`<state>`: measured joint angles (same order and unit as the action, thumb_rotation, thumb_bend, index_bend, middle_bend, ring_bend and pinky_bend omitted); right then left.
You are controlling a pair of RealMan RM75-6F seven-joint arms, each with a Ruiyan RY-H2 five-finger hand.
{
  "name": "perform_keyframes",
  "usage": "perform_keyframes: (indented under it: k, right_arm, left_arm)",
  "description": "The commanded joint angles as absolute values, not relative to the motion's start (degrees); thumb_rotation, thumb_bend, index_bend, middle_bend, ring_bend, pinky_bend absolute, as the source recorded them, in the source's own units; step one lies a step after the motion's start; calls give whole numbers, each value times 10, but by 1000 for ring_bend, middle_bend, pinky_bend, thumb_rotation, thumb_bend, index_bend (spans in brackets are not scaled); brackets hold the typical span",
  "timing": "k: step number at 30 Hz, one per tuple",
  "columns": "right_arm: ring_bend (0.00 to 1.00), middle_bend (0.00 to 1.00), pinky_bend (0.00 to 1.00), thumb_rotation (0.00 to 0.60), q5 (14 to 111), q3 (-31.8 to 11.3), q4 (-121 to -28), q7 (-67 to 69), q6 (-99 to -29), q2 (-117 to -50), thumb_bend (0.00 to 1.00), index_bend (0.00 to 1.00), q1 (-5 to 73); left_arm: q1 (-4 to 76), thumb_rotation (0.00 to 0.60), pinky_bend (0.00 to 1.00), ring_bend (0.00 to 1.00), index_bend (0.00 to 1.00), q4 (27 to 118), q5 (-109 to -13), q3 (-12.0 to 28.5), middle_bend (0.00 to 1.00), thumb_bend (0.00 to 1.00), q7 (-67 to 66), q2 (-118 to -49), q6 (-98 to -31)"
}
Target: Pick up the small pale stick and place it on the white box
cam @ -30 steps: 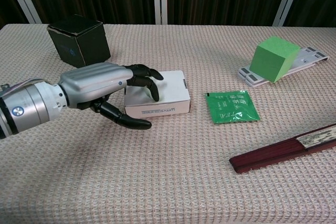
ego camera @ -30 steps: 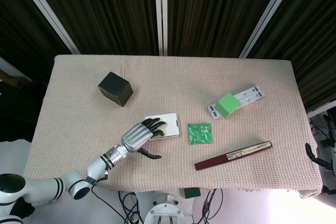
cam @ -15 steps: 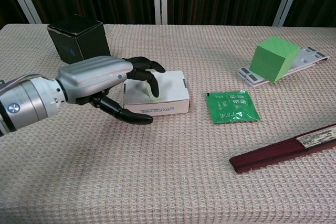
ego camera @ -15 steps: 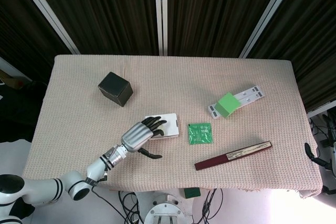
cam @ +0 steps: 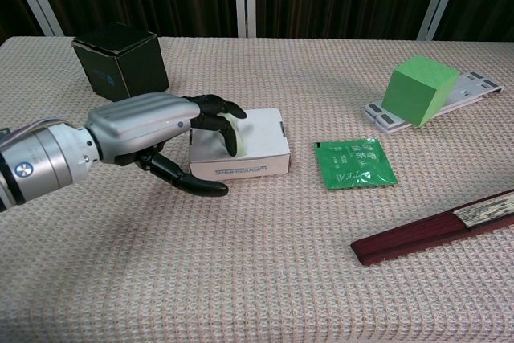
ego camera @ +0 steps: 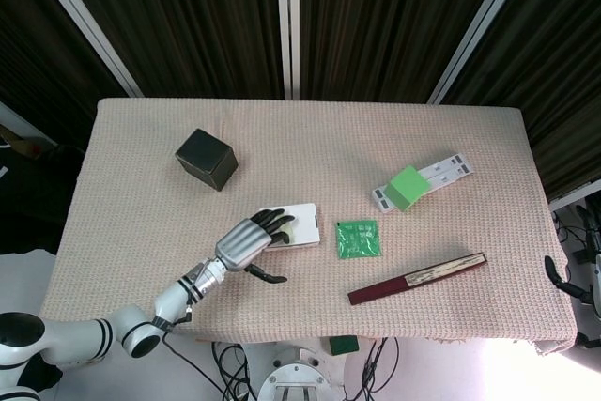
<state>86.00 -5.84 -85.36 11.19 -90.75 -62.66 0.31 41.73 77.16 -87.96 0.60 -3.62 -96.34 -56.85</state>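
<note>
reaching over the white box [cam: 261, 149] from its left side, our left hand [cam: 157, 130] sat low above the table [ego camera: 282, 129], its dark fingers [cam: 217, 114] curled over the box's top and the thumb lying along the box's front face near the cloth. we saw the small pale stick [cam: 234, 137] standing under the curled fingers against the top of the box; whether the fingers were pinching it or had let it go, we could not tell from either view. in the head view the same hand [ego camera: 246, 243] covered the left end of the box [ego camera: 302, 225]. our right hand was at the right edge of the head view. elsewhere on the table we noted a black cube [cam: 120, 60] well behind the hand, a green tea sachet [cam: 354, 162] just right of the box, a green block [cam: 420, 90] resting on a white strip [cam: 466, 90], and a closed dark red fan [cam: 438, 226] near the front right edge.
</note>
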Motion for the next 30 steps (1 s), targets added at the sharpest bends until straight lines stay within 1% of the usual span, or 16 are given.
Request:
perform_keyframes:
  k: [1, 9, 21, 30]
  right_arm:
    - [0, 0, 0, 458, 860, -58, -853, 112, -908, -627, 347, 0, 3]
    - [0, 0, 0, 459, 859, -59, -850, 116, -910, -627, 346, 0, 2]
    - [0, 0, 0, 457, 857, -59, -845, 121, -906, -628, 346, 0, 2]
    - [0, 0, 0, 459, 856, -59, -842, 124, -905, -630, 346, 0, 2]
  left_arm:
    - [418, 159, 137, 0, 365, 773, -881, 6, 78, 30, -34, -963, -569]
    - [416, 164, 137, 0, 344, 771, -897, 8, 78, 30, -18, -967, -590]
    - [419, 172, 137, 0, 352, 764, -889, 7, 78, 31, -22, -971, -574]
    - [419, 177, 137, 0, 327, 761, -894, 11, 78, 31, -8, -974, -585]
